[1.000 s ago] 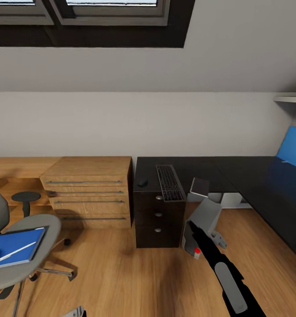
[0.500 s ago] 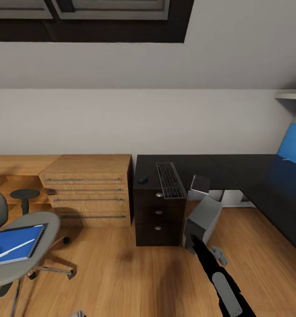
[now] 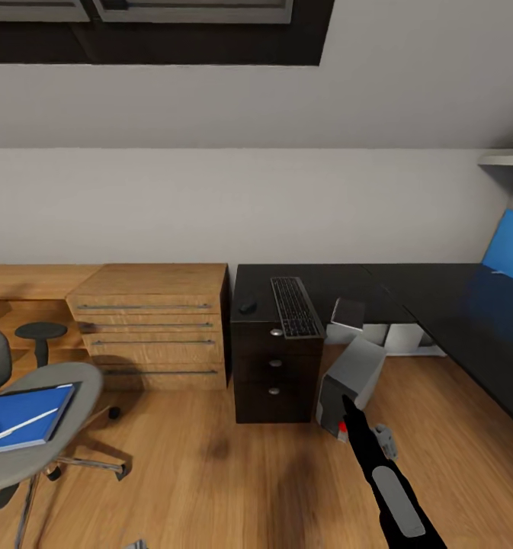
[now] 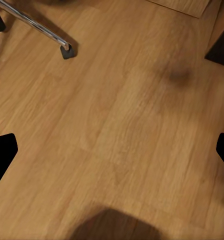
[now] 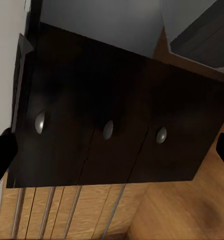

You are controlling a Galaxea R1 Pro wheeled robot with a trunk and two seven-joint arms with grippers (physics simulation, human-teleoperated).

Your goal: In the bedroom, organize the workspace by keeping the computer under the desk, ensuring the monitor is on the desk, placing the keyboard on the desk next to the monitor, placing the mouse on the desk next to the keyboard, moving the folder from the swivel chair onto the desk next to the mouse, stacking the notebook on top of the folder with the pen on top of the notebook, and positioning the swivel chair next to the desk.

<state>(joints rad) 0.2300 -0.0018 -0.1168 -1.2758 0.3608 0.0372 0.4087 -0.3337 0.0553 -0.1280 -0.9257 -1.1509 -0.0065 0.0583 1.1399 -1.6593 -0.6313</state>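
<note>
Black and spread wide with nothing between them, our right hand's (image 5: 112,150) fingers face the three-drawer unit (image 3: 277,370); just beside the hand stands one computer (image 3: 353,375), heavy and rigid, best gripped by its case edges. Above on the bench (image 3: 408,293) lie one keyboard (image 3: 294,306), one mouse (image 3: 247,306) and one notebook (image 3: 348,313). Far off, one light, stiff folder (image 3: 20,418) carrying one pen (image 3: 24,424) rests on the swivel chair (image 3: 39,450). Our left hand (image 4: 112,152) gapes over bare floor.

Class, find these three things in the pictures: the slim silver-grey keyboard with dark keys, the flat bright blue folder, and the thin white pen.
Slim silver-grey keyboard (image 3: 295,306): head view, middle of the key field.
Flat bright blue folder (image 3: 12,412): head view, bare blue cover, on the chair seat.
Thin white pen (image 3: 21,425): head view, mid-shaft, lying on the folder.
</note>
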